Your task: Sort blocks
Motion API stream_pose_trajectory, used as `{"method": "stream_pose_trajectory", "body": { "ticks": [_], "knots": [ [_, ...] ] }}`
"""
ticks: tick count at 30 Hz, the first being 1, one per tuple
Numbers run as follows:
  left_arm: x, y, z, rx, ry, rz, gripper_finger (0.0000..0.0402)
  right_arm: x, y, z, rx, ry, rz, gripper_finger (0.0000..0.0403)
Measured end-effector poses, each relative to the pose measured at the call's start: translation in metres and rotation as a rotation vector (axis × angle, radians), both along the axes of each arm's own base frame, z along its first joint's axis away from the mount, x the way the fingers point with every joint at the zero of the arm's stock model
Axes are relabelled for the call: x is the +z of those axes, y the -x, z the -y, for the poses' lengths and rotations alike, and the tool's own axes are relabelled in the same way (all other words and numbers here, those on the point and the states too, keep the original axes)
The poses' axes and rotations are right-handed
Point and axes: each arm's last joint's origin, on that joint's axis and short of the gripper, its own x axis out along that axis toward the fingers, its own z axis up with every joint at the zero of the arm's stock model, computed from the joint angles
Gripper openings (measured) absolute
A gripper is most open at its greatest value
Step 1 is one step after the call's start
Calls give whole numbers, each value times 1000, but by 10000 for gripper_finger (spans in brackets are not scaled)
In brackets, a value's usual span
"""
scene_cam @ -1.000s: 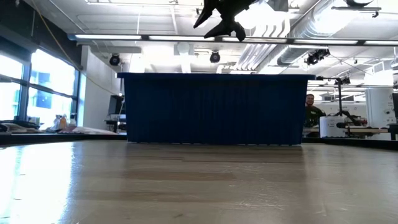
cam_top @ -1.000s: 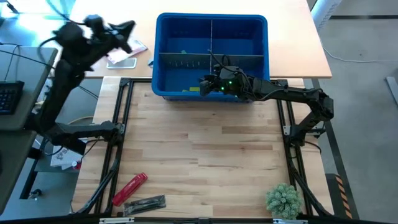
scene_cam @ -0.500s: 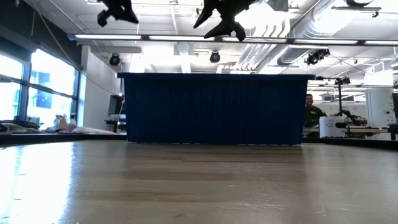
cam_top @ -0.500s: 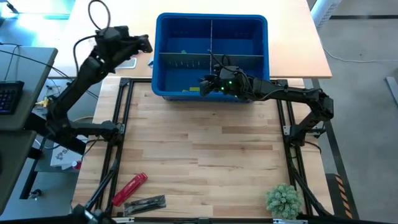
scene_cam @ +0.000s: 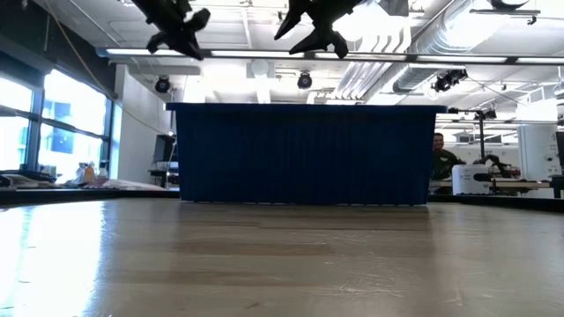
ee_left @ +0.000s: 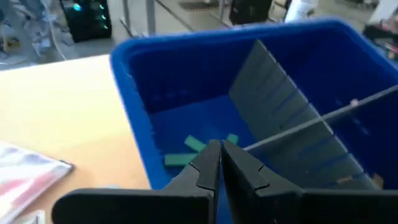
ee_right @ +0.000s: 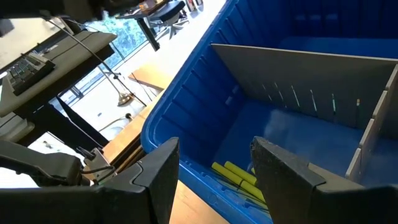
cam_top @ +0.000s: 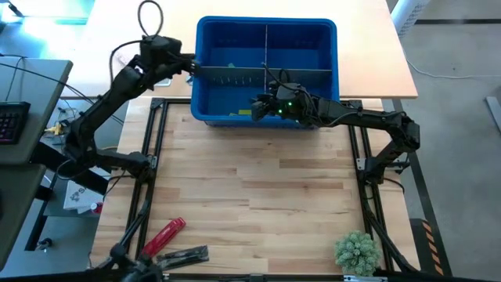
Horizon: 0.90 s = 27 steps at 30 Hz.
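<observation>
While only the right arm hangs over the bin:
Left gripper (ee_left: pixel 219 163): fingers pressed together, empty, at the blue bin's (cam_top: pixel 205 31) left wall.
Right gripper (ee_right: pixel 214 180): spread, nothing held, above the near-left compartment.
Blocks: yellow-green blocks (ee_right: pixel 239 179) near-left; teal blocks (ee_left: pixel 189 149) far-left.
</observation>
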Motion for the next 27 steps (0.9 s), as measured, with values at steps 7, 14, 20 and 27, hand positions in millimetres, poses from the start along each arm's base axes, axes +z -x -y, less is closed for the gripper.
{"method": "stream_pose_trajectory", "body": {
  "ticks": [7, 14, 20, 27],
  "knots": [
    [-30, -8, -31, 199, 118, -19, 0, 0, 0, 0, 0, 0, 0, 185],
    [-44, -2, -64, 304, 200, -36, 37, 1, 0, 0, -6, 6, 14, 185],
    [-31, 26, -87, 442, 126, 15, 102, 2, -1, 0, -19, -21, 45, 185],
    [-39, 54, -119, 626, 133, 260, 154, 4, -1, 0, -33, -51, 92, 185]
  ]
}}
